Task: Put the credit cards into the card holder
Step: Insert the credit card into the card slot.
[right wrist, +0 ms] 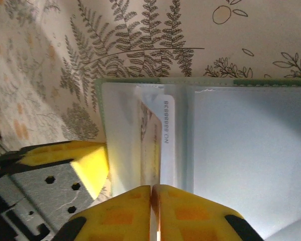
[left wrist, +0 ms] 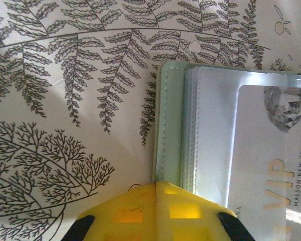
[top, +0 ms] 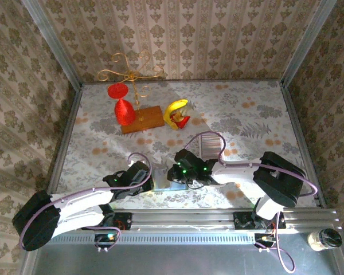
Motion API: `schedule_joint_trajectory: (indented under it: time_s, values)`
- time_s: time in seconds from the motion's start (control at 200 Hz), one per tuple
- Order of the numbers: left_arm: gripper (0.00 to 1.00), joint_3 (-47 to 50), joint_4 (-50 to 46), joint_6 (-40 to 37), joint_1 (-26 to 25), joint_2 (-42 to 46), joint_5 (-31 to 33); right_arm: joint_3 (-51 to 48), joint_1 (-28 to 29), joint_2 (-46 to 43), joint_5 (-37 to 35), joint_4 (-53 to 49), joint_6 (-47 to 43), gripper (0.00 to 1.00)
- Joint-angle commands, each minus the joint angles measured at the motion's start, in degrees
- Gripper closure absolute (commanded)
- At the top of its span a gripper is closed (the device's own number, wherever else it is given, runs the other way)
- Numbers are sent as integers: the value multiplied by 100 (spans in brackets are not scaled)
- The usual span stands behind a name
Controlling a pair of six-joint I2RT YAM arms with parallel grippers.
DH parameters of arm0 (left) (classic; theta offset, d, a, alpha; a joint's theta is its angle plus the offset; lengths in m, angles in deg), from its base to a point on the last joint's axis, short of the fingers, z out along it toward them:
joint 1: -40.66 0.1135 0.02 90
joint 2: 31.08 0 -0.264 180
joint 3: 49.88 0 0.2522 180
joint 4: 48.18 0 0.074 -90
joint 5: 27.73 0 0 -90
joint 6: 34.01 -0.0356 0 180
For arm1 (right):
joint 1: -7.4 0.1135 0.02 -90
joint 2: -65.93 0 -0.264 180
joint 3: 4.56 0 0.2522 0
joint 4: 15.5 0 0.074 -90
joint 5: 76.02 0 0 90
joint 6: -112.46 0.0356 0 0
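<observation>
Credit card (left wrist: 271, 165) in card holder (left wrist: 168, 125), between left pincer (left wrist: 155, 190) and right pincer (right wrist: 151, 191)

Table (top: 258, 114) w/ fern-print cloth: wooden-base gold wire stand (top: 142, 119) at back, just left of centre, with red goblet (top: 124, 109) at its left end, yellow-red toy (top: 176, 113) just right, credit cards (top: 211, 146) as ribbed grey strip mid-table, open green card holder (left wrist: 168, 125) by near edge.

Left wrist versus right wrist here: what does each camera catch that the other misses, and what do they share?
Left wrist: gold VIP lettering and a diamond graphic on a credit card. Right wrist: a number printed along a card's edge, and a yellow finger of the other arm beside the card holder. Both: the green holder's clear sleeves on fern-print cloth, with the left gripper shut and right gripper slightly open in their own views.
</observation>
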State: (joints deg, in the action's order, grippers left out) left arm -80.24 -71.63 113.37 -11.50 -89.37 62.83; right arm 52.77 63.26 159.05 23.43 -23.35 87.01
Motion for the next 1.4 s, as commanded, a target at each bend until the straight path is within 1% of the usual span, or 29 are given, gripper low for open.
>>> schedule_joint_trajectory:
  time_s: [0.0,0.125,0.235,0.36,0.665,0.86,1.0,1.105,1.25,1.395]
  values:
    - [95,107,-13,-82,-89,-144,-70,168,49,186,-104,-506,-223,86]
    - [95,122,-20,-96,-92,-122,-74,289,70,193,-223,-808,-352,79]
    - [95,139,-19,-87,-85,-104,-71,373,109,128,-398,-1089,-481,76]
    - [95,140,-6,-87,-85,-104,-70,557,194,192,-475,-1317,-584,76]
    - [95,133,-5,-103,-96,-87,-84,810,250,514,-397,-1291,-582,77]
    - [95,164,-14,-96,-95,-17,-69,804,329,243,-561,-1310,-628,77]
    - [95,186,-18,-96,-97,40,-67,658,373,-83,-791,-1361,-676,76]
    - [95,210,-12,-105,-101,76,-72,592,373,-154,-981,-1471,-681,76]
    - [94,227,-24,-122,-100,102,-59,603,373,85,-1094,-1538,-647,77]
    - [94,245,-24,-122,-100,98,-56,787,373,417,-1016,-1572,-664,77]
